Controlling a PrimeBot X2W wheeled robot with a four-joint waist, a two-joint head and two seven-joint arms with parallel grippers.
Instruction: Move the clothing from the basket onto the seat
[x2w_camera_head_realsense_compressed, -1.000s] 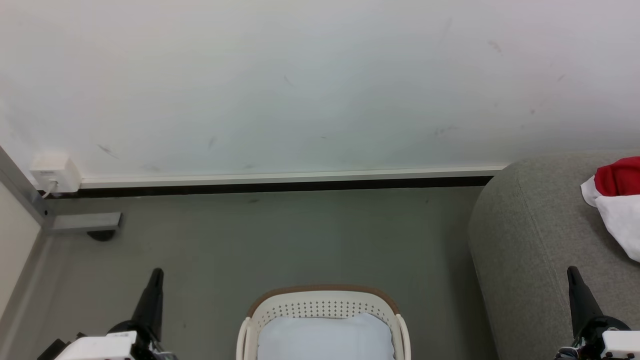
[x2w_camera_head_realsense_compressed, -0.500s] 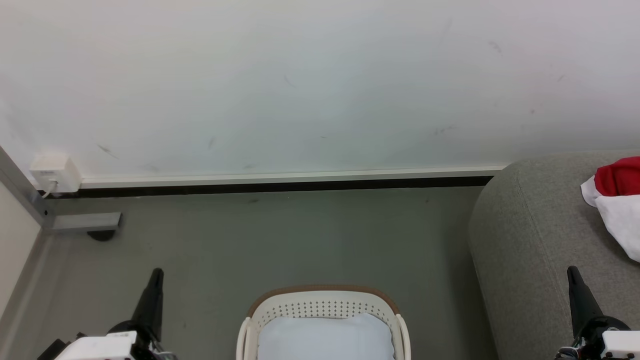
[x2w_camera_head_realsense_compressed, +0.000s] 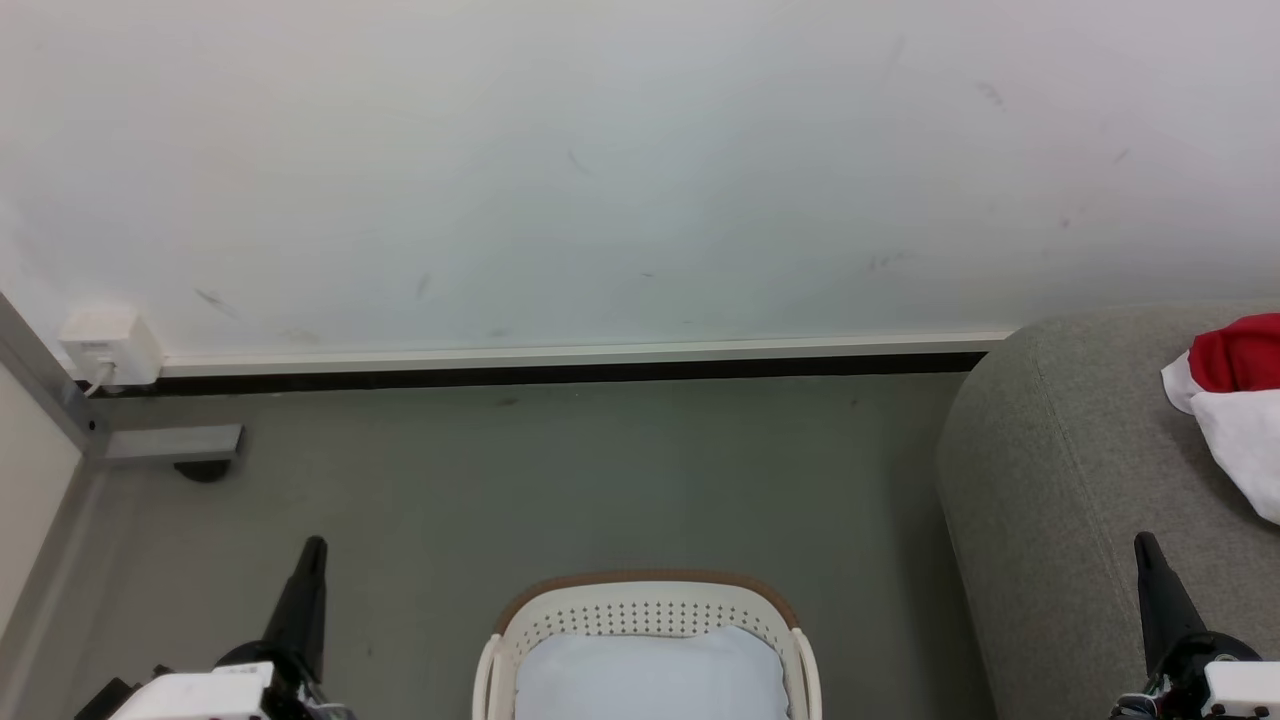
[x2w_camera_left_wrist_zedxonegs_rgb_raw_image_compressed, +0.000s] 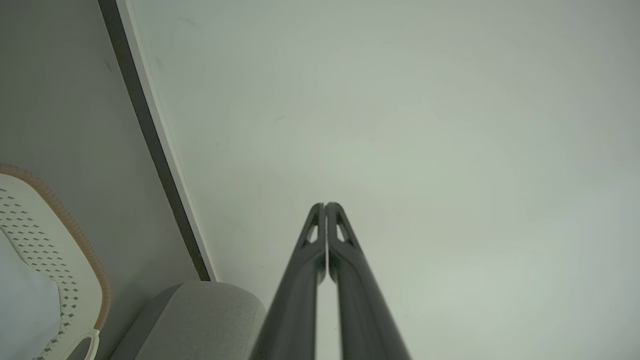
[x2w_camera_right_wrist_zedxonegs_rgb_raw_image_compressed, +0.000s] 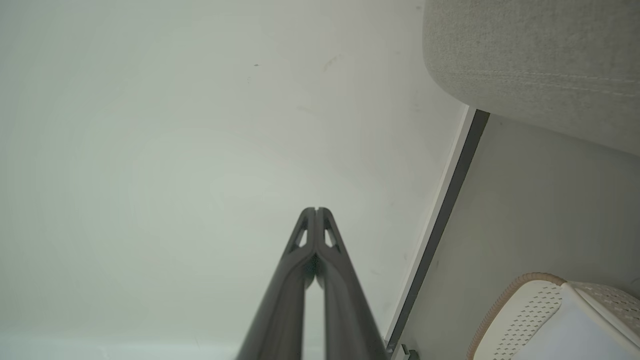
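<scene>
While the basket (x2w_camera_head_realsense_compressed: 645, 612) is standing on the grey floor (x2w_camera_head_realsense_compressed: 600, 470) at the bottom middle of the head view, it is holding a plain pale blue-white pad (x2w_camera_head_realsense_compressed: 650, 678), which is lying flat inside and reaching close to the perforated walls. The clothing (x2w_camera_head_realsense_compressed: 1235, 400), red above and white below, is lying bunched on the seat (x2w_camera_head_realsense_compressed: 1050, 480) at the right edge of that view, well apart from the basket. A strip of floor is separating the seat from the basket.

The left gripper (x2w_camera_head_realsense_compressed: 313, 548) is hanging over the floor to the left of the basket and is touching nothing. In the left wrist view its two dark fingers (x2w_camera_left_wrist_zedxonegs_rgb_raw_image_compressed: 302, 280) are pressing together at the tips, with nothing between them. The right gripper (x2w_camera_head_realsense_compressed: 1145, 542) is hanging over the near part of the seat, apart from the clothing. In the right wrist view its fingers (x2w_camera_right_wrist_zedxonegs_rgb_raw_image_compressed: 337, 290) are also meeting at the tips and are pinching nothing. Both grippers are pointing toward the white wall (x2w_camera_head_realsense_compressed: 600, 180).
</scene>
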